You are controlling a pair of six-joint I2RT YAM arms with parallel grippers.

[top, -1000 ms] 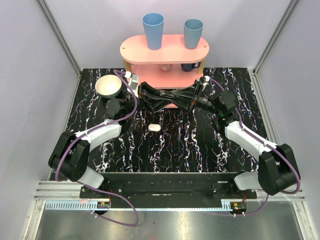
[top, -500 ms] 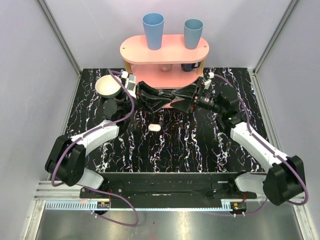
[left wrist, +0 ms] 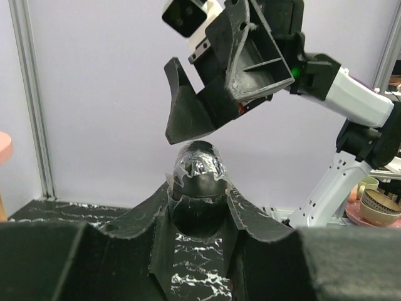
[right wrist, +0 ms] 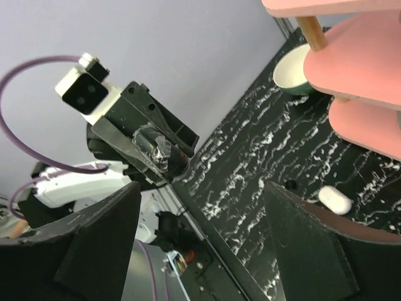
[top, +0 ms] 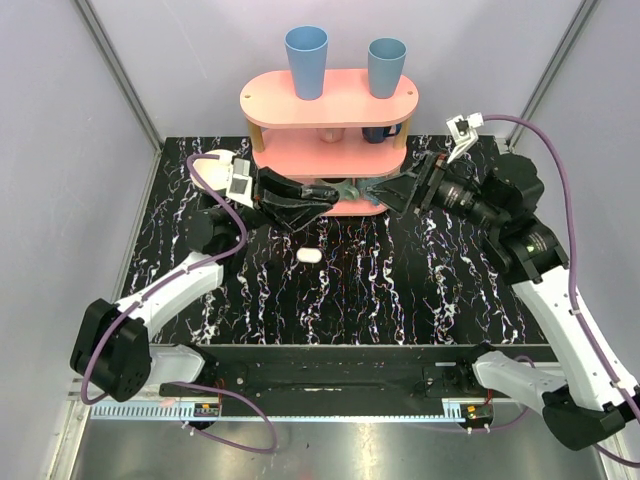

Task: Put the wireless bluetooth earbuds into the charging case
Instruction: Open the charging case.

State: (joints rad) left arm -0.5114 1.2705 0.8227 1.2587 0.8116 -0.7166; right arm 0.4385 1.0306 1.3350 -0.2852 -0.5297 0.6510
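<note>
White charging case [top: 309, 256] lies closed (contents hidden); left jaws closed on an object, right jaws spread wide

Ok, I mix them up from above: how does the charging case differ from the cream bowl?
The charging case is a small, white, closed pill; the cream bowl is far bigger, round, open-topped. The case lies mid-table; the bowl sits far left by the pink shelf. Both rest on the table.
</note>
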